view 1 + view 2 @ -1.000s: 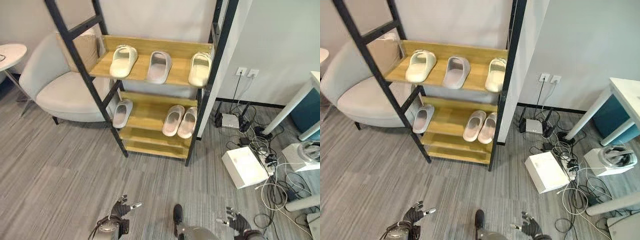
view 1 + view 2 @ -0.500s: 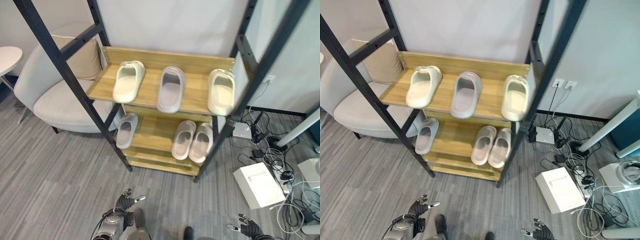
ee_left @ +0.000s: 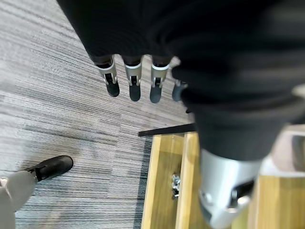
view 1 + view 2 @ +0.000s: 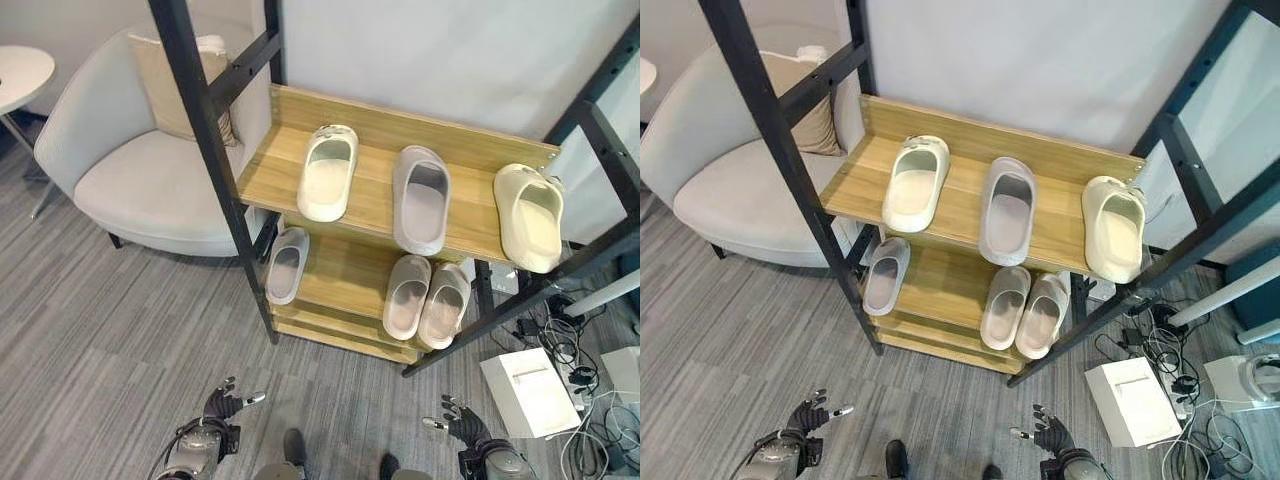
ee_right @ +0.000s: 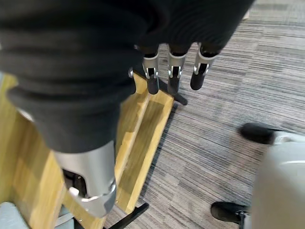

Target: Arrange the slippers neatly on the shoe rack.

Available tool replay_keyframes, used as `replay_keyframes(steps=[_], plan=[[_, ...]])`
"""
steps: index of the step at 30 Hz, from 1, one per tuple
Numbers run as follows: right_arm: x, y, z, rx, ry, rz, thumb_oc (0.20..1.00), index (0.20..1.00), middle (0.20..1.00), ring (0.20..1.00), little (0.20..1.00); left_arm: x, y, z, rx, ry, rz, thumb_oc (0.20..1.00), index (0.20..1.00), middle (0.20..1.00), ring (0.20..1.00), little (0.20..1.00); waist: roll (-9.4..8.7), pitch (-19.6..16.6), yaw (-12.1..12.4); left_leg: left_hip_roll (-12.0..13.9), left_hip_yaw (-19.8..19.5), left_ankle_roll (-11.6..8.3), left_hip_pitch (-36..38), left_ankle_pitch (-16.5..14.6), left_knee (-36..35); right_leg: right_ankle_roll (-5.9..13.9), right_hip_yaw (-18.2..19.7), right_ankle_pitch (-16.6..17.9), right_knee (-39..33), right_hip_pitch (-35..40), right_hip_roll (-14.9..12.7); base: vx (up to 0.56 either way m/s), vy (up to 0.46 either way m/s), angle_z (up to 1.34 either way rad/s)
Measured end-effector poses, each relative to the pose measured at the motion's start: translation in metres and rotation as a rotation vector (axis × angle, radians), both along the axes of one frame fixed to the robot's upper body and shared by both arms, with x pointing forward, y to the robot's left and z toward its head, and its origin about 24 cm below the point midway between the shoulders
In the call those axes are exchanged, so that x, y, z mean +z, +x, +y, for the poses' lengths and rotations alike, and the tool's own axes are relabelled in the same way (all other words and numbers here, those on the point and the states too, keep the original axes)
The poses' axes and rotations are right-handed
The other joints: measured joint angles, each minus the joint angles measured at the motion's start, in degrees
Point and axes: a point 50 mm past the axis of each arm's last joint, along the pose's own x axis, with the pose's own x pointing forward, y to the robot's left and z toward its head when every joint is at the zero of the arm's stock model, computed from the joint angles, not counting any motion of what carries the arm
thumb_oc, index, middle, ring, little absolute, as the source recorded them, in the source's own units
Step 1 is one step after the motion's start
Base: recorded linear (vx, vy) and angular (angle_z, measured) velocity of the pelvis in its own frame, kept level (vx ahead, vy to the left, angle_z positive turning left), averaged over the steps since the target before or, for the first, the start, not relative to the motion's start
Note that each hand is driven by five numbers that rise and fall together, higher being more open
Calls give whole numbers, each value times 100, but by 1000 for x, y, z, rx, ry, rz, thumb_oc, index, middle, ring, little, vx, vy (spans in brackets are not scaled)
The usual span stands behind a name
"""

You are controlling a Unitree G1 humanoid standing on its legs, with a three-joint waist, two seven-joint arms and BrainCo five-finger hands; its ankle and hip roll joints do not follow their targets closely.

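A wooden shoe rack (image 4: pixel 370 205) with a black frame stands against the wall. Its top shelf carries a cream slipper (image 4: pixel 327 172) at the left, a grey slipper (image 4: pixel 422 199) in the middle and a cream slipper (image 4: pixel 530 216) at the right end. On the lower shelf lie a single grey slipper (image 4: pixel 286 264) at the left and a grey pair (image 4: pixel 427 302) at the right. My left hand (image 4: pixel 222 408) and right hand (image 4: pixel 455 421) hang low over the floor in front of the rack, both open and holding nothing.
A light armchair (image 4: pixel 130 170) with a beige cushion stands left of the rack, a round white table (image 4: pixel 20 72) beyond it. A white box (image 4: pixel 530 392) and tangled cables (image 4: pixel 575 372) lie on the floor at the right. Grey striped carpet lies in front.
The camera has moved closer to the rack and shifted left, so the rack looks larger. Both hands stay low and open; the slippers have not moved.
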Motion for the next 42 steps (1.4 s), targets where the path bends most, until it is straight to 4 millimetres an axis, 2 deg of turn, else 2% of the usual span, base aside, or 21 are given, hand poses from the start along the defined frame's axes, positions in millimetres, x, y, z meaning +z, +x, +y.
replay_keyframes(steps=[2,4,5,6,7,8,9,10,12,13,15,20,25,26,28,30,31,34,36,38,42], plan=[[-1,-4,0,-3,1,8,1000,1000,1000,1000,1000,-4,-9,-1,3,-7,26,1000,1000,1000,1000,1000,5,2,-59,65,26,-135,153,4,1,-347,-114,271,-55,70,136,88,-61,1],[-3,-12,-3,-9,-4,30,1000,1000,1000,1000,1000,-6,-13,-8,-2,-28,30,1000,1000,1000,1000,1000,36,-26,-92,173,51,-274,268,-15,3,-395,-54,285,-209,213,275,60,-102,-16],[-4,-13,-2,-7,-1,32,1000,1000,1000,1000,1000,-5,-13,-10,-8,-39,18,1000,1000,1000,1000,1000,72,-23,-54,289,86,-467,367,64,52,-450,-20,304,-298,300,431,-56,-137,-23],[-4,-14,-2,-5,2,38,1000,1000,1000,1000,1000,-3,-9,-10,-14,-41,1,1000,1000,1000,1000,1000,37,15,-23,396,-90,-613,214,29,473,-619,15,342,-446,405,518,-76,-99,-14],[-4,-14,-2,-3,1,38,1000,1000,1000,1000,1000,2,1,-11,-25,-39,-26,1000,1000,1000,1000,1000,-102,95,58,376,-573,-649,-106,3,1075,-850,69,335,-468,395,463,-30,-27,-26],[0,-6,-11,19,-26,20,1000,1000,1000,1000,1000,12,23,-18,-53,-54,-101,1000,1000,1000,1000,1000,-338,272,295,167,-2269,-1043,-720,-110,1631,-914,242,410,-486,323,350,62,65,-29],[11,11,-28,38,-83,-22,1000,1000,1000,1000,1000,10,24,-27,-53,-85,-102,1000,1000,1000,1000,1000,-56,373,220,439,-2595,-1199,-776,-48,896,-940,226,423,-607,412,521,92,160,-49],[15,12,-37,23,-101,-33,1000,1000,1000,1000,1000,9,23,-30,-50,-98,-99,1000,1000,1000,1000,1000,165,363,193,583,-2559,-1261,-717,-5,536,-966,220,406,-607,388,603,102,242,-34],[14,3,-41,-6,-101,-25,1000,1000,1000,1000,1000,7,21,-35,-55,-108,-88,1000,1000,1000,1000,1000,433,219,8,463,-1797,-862,-301,195,203,-810,256,405,-603,475,465,96,300,-26],[11,-2,-36,-23,-80,-14,1000,1000,1000,1000,1000,7,21,-34,-54,-106,-85,1000,1000,1000,1000,1000,372,224,-40,320,-1639,-736,-127,322,16,-613,339,435,-571,494,314,36,269,-40],[5,-6,-21,-23,-38,-5,1000,1000,1000,1000,1000,6,15,-29,-51,-96,-80,1000,1000,1000,1000,1000,152,128,7,27,-1316,-492,-48,159,10,-465,603,515,-566,446,22,0,186,-61],[3,-7,-3,45,-16,1,1000,1000,1000,1000,1000,11,18,-14,-55,-56,-92,1000,1000,1000,1000,1000,-111,54,33,-188,-1162,-254,-54,61,12,-258,568,709,-404,282,-187,-3,92,-17],[19,16,6,203,-81,-93,1000,1000,1000,1000,1000,13,17,-6,-55,-33,-88,1000,1000,1000,1000,1000,-175,14,89,-235,-1151,-235,-50,62,12,-150,571,778,-415,279,-223,0,74,-3],[70,49,27,459,-160,-355,1000,1000,1000,1000,1000,17,17,-3,-55,-29,-113,1000,1000,1000,1000,1000,-158,47,59,-240,-1055,-253,-48,50,12,-124,584,795,-456,258,-232,-4,78,-24],[128,71,46,610,-188,-640,1000,1000,1000,1000,1000,19,17,-1,-54,-26,-125,1000,1000,1000,1000,1000,-158,55,16,-231,-997,-244,-41,34,12,-122,585,795,-463,237,-225,-7,66,-17],[208,61,57,729,-164,-959,1000,1000,1000,1000,1000,18,20,-5,-46,-37,-129,1000,1000,1000,1000,1000,-134,102,-4,-212,-988,-243,-47,33,11,-113,602,799,-445,224,-211,-1,34,-4],[237,55,62,780,-129,-1087,1000,1000,1000,1000,1000,15,16,-1,-32,-28,-110,1000,1000,1000,1000,1000,-176,86,-61,-191,-968,-243,-33,32,11,-110,603,797,-446,224,-195,8,22,-8],[265,43,52,841,-68,-1143,1000,1000,1000,1000,1000,14,13,1,-44,-11,-91,1000,1000,1000,1000,1000,-370,76,-156,-178,-889,-271,-41,51,12,-58,601,677,-448,178,-197,7,10,-15],[275,43,37,875,-39,-1089,1000,1000,1000,1000,1000,11,8,-1,-47,-21,-80,1000,1000,1000,1000,1000,-361,51,-295,-153,-846,-302,-33,73,14,-37,608,519,-468,166,-177,13,-3,-18],[299,50,21,901,-116,-1118,1000,1000,1000,1000,1000,10,7,-2,-52,-30,-78,1000,1000,1000,1000,1000,-292,36,-385,-109,-822,-315,3,81,14,-68,628,505,-489,193,-135,26,0,-10],[358,93,9,456,-157,-1636,1000,1000,1000,1000,1000,3,-1,-32,-64,-115,-80,1000,1000,1000,1000,1000,-51,-141,-365,-121,-803,-331,125,23,12,-73,711,555,-538,326,-131,33,12,-5]])
